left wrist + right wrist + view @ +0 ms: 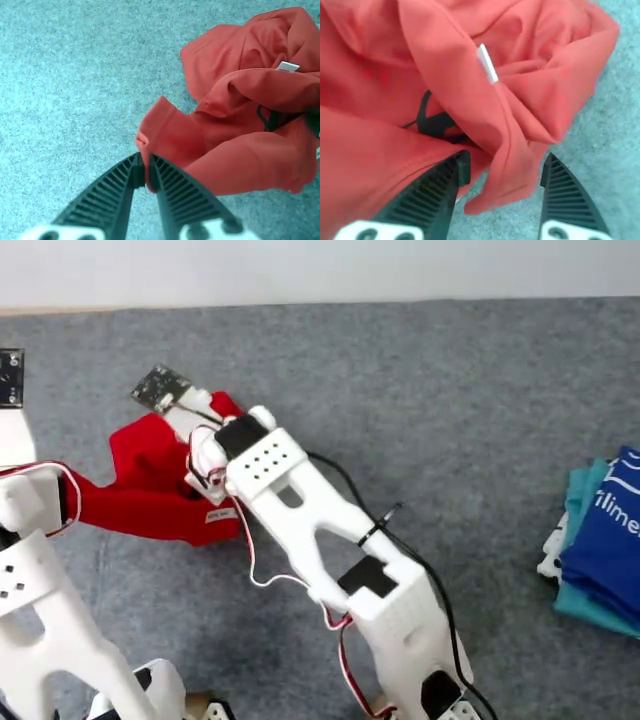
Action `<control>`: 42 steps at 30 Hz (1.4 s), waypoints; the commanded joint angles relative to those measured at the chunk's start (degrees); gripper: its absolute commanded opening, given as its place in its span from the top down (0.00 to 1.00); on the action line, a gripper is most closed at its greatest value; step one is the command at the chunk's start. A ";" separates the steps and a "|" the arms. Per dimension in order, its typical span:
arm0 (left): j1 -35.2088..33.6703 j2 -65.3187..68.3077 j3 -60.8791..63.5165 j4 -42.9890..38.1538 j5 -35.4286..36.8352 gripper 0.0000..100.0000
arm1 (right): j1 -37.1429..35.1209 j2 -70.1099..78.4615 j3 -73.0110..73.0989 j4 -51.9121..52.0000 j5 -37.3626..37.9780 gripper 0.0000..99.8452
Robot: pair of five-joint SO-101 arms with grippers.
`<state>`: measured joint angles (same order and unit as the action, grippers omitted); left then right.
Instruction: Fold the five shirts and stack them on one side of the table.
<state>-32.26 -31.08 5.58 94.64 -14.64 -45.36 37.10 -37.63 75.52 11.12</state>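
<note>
Red shirt lies crumpled on grey table, well apart from folded stack (blue on top). Left gripper pinches the shirt's edge; right gripper jaws spread over a fold.

Part of red shirt hidden under right arm. Folded blue shirt cut by edge. Half of black print tucked in folds.

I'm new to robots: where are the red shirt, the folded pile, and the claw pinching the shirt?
red shirt [150, 485], high view, its spread middle.
folded pile [605, 540], high view, the blue top layer.
left gripper [146, 167], left wrist view, between its fingertips.
</note>
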 commanded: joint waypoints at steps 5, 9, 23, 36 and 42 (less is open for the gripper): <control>-0.35 -1.23 -0.31 -1.14 -0.18 1.00 | 4.70 3.65 -3.16 -0.84 -0.09 0.76; -0.26 -1.23 -0.31 -1.14 -0.18 1.00 | 6.90 3.65 -3.25 -0.92 -0.09 0.77; -0.09 -1.23 -0.40 -1.14 -0.18 1.00 | 7.34 2.77 -7.74 0.48 11.25 0.99; 8.62 -1.23 -13.67 -0.88 0.00 1.00 | 14.90 -6.29 -25.76 17.27 14.95 0.99; 16.35 -1.14 -23.87 -1.14 0.00 1.00 | 21.76 -10.68 -37.89 23.43 14.95 0.99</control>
<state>-18.99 -31.08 -12.26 94.64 -14.64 -27.25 32.62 -67.87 96.35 25.71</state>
